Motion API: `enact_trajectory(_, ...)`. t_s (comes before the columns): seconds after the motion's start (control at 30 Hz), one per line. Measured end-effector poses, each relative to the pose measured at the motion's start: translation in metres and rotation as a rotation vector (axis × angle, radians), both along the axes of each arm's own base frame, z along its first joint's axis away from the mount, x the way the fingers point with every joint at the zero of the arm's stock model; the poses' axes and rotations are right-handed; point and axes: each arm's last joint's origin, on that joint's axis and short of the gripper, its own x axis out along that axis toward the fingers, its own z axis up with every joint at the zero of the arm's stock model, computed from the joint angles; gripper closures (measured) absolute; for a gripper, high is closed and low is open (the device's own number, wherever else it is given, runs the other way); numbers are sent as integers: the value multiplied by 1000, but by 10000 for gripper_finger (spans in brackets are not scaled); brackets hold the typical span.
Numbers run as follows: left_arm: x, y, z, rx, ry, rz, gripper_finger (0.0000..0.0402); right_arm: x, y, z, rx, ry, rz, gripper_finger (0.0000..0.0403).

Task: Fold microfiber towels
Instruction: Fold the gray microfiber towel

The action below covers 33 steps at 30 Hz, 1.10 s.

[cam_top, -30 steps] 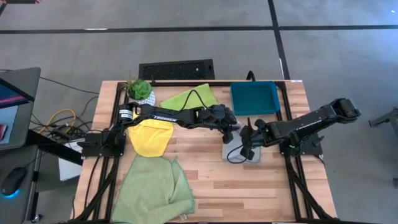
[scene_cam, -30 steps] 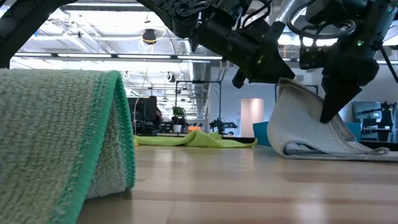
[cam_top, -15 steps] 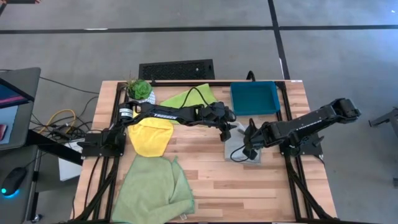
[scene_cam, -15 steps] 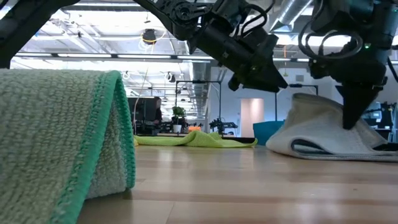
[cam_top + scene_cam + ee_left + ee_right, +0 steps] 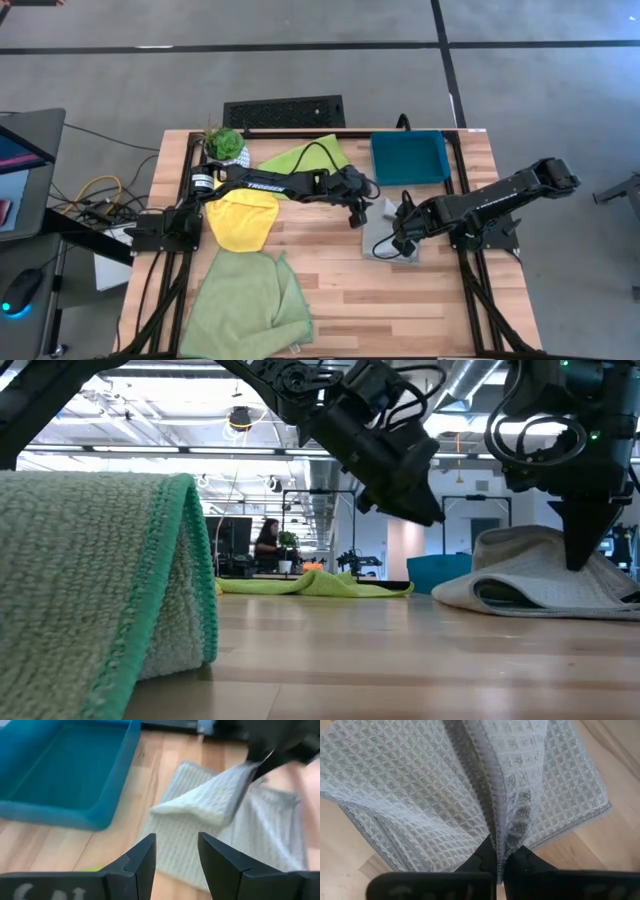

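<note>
- We see the grey towel (image 5: pixel 392 240) lying folded on the table (image 5: pixel 340 280), directly under the right gripper (image 5: pixel 399 243) and just in front of the teal tray (image 5: pixel 409 157).
- Its weave is a waffle grid with a darker stitched hem; in the right wrist view the cloth (image 5: pixel 470 785) bunches into a ridge that runs down between that gripper's fingers (image 5: pixel 482 857).
- Those fingers are pressed nearly together, pinching a fold of the grey towel.
- In the low view the towel (image 5: pixel 530 575) is a low doubled heap with a rounded fold at the near side and one flap humped upward.
- The left gripper (image 5: pixel 357 212) hangs just beside the towel's edge, apart from it; its fingers (image 5: pixel 142 855) are spread with nothing between them.
- Behind the left arm lies the lime towel (image 5: pixel 300 157); under it, the yellow towel (image 5: pixel 243 220).
- The pale green towel (image 5: pixel 245 305) lies rumpled at the table's near edge, well apart from both grippers.
</note>
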Motion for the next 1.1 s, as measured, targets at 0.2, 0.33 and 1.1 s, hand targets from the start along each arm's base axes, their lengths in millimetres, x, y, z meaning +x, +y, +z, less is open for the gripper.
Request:
enact_trajectory(0.2, -5, -1, -6, -6, 81, 4, 264, 0, 0, 0, 0, 0, 0, 363)
enact_trajectory(0.33, -5, -6, -7, 15, 97, -25, 264, 0, 0, 0, 0, 0, 0, 346)
enact_trajectory(1.1, -9, -22, -13, -20, 177, -196, 264, -6, -14, 16, -36, 34, -46, 186)
